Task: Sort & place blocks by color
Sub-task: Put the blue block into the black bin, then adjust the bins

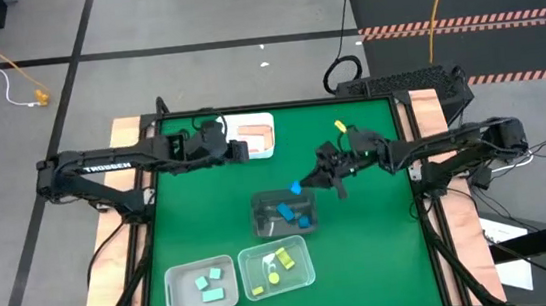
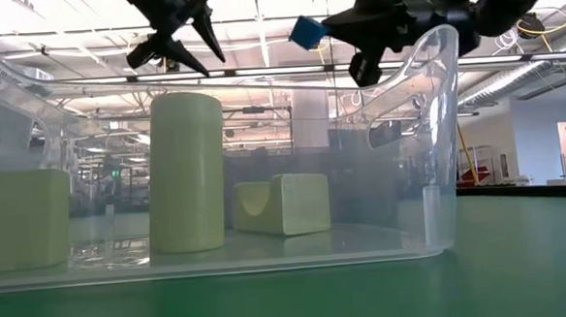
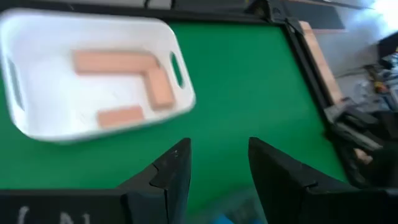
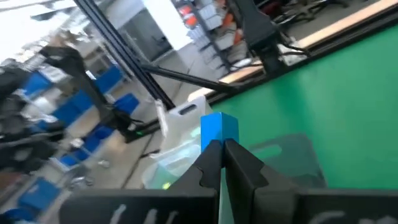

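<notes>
A small blue block is pinched between the tips of the right gripper, whose fingers are closed tight on it — held in the air above the table, just over the upper edge of the dark bin. That bin already holds blue blocks. Nearer the table's front edge, the clear bin contains yellow pieces, among them an upright yellow cylinder, and the white bin beside it holds mint green blocks. At the far side, a second white bin carries three tan blocks. The left gripper hovers near this tan bin with its fingers partly apart and nothing between them.
</notes>
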Robot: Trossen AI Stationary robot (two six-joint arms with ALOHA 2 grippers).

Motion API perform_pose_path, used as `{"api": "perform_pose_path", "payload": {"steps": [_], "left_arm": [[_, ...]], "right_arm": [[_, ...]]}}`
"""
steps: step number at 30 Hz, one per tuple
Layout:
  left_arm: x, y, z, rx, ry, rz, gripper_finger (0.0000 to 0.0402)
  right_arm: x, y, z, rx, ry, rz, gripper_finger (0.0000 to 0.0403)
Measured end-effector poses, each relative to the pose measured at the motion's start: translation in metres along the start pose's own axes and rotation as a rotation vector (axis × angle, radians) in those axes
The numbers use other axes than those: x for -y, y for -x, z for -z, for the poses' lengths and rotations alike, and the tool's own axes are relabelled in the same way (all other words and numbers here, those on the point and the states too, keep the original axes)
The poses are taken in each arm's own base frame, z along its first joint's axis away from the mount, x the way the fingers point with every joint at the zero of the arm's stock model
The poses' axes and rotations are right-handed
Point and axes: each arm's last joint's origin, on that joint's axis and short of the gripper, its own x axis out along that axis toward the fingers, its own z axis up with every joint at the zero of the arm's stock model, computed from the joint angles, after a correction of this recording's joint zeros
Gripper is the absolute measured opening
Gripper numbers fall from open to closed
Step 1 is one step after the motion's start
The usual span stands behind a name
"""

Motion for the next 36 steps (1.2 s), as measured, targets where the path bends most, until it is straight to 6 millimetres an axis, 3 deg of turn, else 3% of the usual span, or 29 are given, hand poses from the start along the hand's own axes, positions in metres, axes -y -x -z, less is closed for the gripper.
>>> {"api": "perform_pose_path", "payload": {"steps": [13,18,24,28,36], "left_arm": [[0.026,0.031,0.056,-0.009,0.057,0.094,0.0159],[0.032,0.043,0.073,0.011,0.065,0.133,0.0159],[0.046,0.042,0.093,0.015,0.041,0.202,0.0159],[0.05,0.035,0.109,-0.009,0.006,0.192,0.0159],[0.061,0.024,0.147,-0.204,-0.034,0.25,0.0159]], "right_arm": [[-0.024,-0.02,0.056,-0.141,0.186,0.309,0.0],[-0.028,-0.026,0.067,-0.177,0.197,0.315,0.0],[-0.028,-0.029,0.074,-0.174,0.206,0.368,0.0003],[-0.028,-0.029,0.074,-0.172,0.203,0.368,0.0038],[-0.029,-0.03,0.072,-0.155,0.202,0.358,0.0157]]}}
